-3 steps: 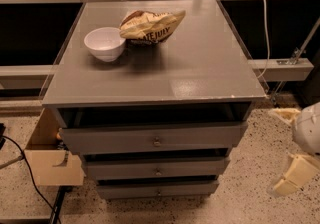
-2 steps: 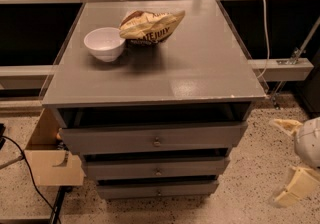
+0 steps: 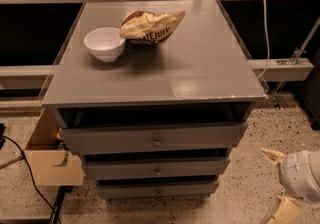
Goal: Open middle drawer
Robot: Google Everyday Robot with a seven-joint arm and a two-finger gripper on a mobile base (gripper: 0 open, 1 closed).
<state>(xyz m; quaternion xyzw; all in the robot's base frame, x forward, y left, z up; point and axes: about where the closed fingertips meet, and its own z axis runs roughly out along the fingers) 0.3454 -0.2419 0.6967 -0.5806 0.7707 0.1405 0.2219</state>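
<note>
The middle drawer (image 3: 125, 169) sits in the grey cabinet (image 3: 210, 78) and looks shut. Its small round knob (image 3: 158, 171) is in the middle of its front. Just above the middle drawer is the top drawer (image 3: 110, 140), and just below it is the bottom drawer (image 3: 130, 189). Each has a knob much like it.

That is the big danger: the three knobs line up close together, so the gripper (image 3: 272, 184) could grab the wrong one. The gripper hangs low, well to the right of the middle drawer. Its two fingers are spread wide and hold nothing. The knob is tiny, so they could slip off it.

High above the middle drawer, a white bowl (image 3: 104, 43) and a crinkly bag (image 3: 150, 27) could shake if the pull is hard.
</note>
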